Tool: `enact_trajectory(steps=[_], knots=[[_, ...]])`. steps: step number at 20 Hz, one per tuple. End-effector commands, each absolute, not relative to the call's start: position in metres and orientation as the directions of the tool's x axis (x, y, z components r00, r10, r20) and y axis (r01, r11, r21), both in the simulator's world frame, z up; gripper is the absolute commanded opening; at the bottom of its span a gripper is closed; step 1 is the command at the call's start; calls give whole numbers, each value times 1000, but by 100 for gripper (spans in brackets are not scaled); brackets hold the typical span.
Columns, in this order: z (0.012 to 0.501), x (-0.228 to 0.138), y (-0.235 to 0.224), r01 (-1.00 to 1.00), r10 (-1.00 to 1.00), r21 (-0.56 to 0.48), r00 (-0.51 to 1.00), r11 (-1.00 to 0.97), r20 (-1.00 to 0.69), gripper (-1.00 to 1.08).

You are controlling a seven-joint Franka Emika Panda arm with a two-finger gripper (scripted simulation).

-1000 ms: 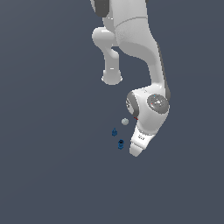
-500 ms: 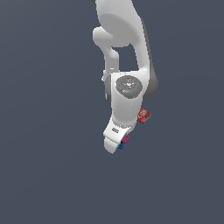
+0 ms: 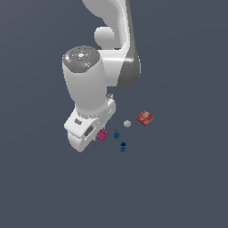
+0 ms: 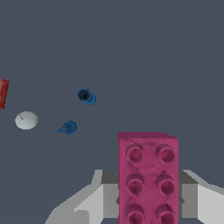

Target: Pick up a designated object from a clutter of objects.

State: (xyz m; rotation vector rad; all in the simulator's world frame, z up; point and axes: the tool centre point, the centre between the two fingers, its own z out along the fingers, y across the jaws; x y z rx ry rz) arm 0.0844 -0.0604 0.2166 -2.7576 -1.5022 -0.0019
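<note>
Wrist view shows the magenta brick [image 4: 148, 177] held in the air between the fingers [image 4: 94, 203] of the gripper [image 4: 146, 203], its 6 studs up. It looks rigid, light and smooth-sided, so I judge a firm pinch across its 2 long sides best, and the fingers already grip it so.

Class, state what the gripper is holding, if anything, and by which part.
The magenta brick lies between the gripper's fingers, gripped by its long sides.
</note>
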Motion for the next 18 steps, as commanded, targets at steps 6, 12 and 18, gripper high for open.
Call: enact_trajectory(steps=[6, 12, 18], knots=[[274, 95, -135, 841, 841, -1, 541, -541, 2, -100], [312, 103, -185, 841, 841, 0, 542, -542, 1, -100], [338, 110, -219, 840, 840, 0, 542, -542, 0, -100]])
